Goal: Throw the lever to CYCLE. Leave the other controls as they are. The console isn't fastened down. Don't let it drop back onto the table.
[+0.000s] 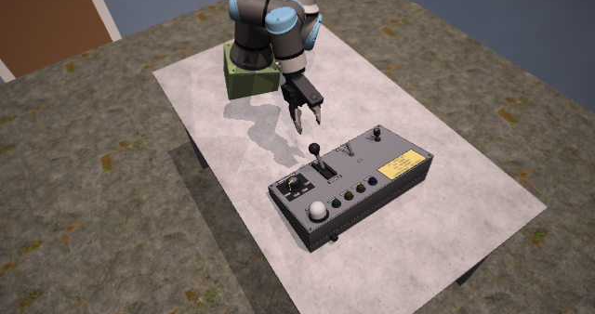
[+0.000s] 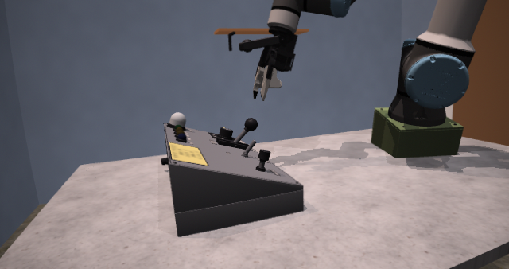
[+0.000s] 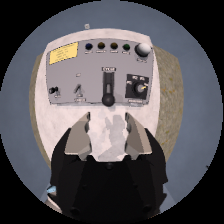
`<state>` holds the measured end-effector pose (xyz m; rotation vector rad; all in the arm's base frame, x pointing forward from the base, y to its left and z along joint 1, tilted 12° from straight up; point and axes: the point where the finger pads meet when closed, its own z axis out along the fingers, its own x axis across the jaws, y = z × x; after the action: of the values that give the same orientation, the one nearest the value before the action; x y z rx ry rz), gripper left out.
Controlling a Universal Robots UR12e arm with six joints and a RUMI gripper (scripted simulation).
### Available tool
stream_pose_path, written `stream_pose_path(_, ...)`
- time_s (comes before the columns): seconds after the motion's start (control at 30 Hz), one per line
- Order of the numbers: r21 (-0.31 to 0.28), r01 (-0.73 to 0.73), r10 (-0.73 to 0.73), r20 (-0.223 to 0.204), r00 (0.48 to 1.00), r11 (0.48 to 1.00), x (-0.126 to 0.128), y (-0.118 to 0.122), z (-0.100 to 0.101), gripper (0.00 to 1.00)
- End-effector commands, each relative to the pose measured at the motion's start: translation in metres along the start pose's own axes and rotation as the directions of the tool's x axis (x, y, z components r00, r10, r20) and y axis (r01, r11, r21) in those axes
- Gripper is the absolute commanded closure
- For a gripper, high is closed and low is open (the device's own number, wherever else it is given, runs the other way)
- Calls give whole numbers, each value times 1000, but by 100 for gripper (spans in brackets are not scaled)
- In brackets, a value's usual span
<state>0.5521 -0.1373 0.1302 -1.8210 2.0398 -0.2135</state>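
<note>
Gripper (image 2: 260,95) hangs in the air with its jaws partly apart and nothing between them, tips pointing down. The lever (image 1: 318,156), with its black ball knob, stands below and just ahead of the fingertips, not touching them, in a slot on the sloped grey console (image 1: 400,184). Beyond the lever lies a row of four small buttons (image 3: 107,47); in the wrist view a rotary knob (image 3: 138,89) sits right of the gripper's line and a yellow label (image 3: 63,53) left.
</note>
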Motion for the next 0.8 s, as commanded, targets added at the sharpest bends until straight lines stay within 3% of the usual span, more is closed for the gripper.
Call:
stream_pose_path(0.0,1,0,0,-1,1000,1000,0,-1,0,56)
stream_pose_path(0.47,0,1,-1,-1,1000,1000,0,-1,4,56)
stream_pose_path(0.77,0,1,-1,-1,1000,1000,1,0,20,56)
